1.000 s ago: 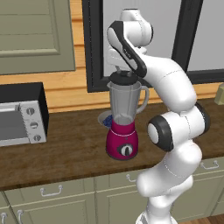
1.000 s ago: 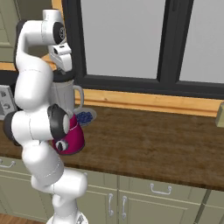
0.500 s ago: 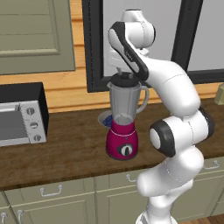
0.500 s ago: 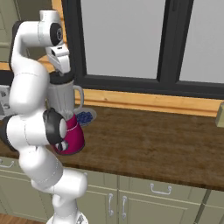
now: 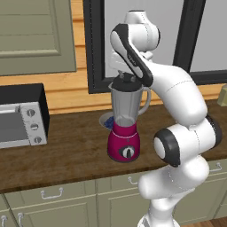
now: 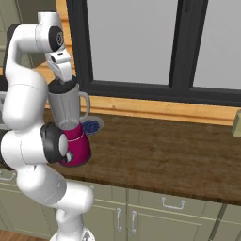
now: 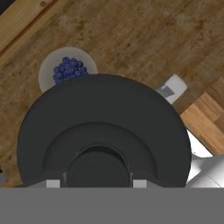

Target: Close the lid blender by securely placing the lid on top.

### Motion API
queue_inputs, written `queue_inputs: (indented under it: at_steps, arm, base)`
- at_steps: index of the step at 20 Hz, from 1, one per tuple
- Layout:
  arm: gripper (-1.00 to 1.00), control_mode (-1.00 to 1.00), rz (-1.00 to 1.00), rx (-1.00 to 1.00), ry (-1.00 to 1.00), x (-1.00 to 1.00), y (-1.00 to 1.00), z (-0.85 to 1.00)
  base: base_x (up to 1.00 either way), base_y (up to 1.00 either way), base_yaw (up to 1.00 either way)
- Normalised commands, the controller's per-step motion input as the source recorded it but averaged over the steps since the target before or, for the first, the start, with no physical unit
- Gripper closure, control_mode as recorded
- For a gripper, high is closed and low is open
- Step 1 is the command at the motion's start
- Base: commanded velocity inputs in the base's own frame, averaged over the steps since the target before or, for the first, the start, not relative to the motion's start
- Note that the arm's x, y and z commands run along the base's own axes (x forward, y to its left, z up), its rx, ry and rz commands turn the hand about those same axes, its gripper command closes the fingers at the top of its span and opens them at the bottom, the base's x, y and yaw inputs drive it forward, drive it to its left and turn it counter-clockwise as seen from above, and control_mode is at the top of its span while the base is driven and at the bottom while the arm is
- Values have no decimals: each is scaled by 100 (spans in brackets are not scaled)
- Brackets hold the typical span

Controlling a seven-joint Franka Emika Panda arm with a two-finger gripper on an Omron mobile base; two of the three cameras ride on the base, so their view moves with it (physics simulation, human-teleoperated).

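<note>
The blender point(image 5: 125, 124) point(image 6: 70, 124) stands on the wooden counter, a magenta base with a dial under a tall clear grey jar. The black round lid point(image 5: 123, 83) point(image 6: 61, 85) sits at the jar's mouth, level with the rim. My gripper point(image 5: 126, 78) point(image 6: 61, 75) points straight down onto it and is shut on the lid's centre knob. From the hand view the lid point(image 7: 105, 127) hides the jar's mouth. The jar's handle point(image 7: 172, 88) sticks out past its edge.
A pale bowl of blueberries point(image 7: 47, 70) point(image 5: 105, 119) point(image 6: 92, 126) lies right behind the blender. A silver and black toaster oven point(image 5: 20, 117) stands at the counter's left. A dark window frame point(image 6: 141, 89) runs along the back wall.
The hand and lid have hardly moved over the jar. The arm's elbow has swung outward and lower.
</note>
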Motion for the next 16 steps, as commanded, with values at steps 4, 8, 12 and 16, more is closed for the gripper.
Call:
queue_inputs:
  at_steps: [4,8,12,16]
  arm:
    - [100,-100,0,0,0,-13,9,0]
    - [100,-100,0,4,7,0,-2,0]
    - [100,-100,0,11,10,0,-4,0]
    - [100,-100,-1,9,6,3,0,0]
  base:
    - [0,0,0]
    - [0,0,0]
    - [0,0,0]
    - [0,0,0]
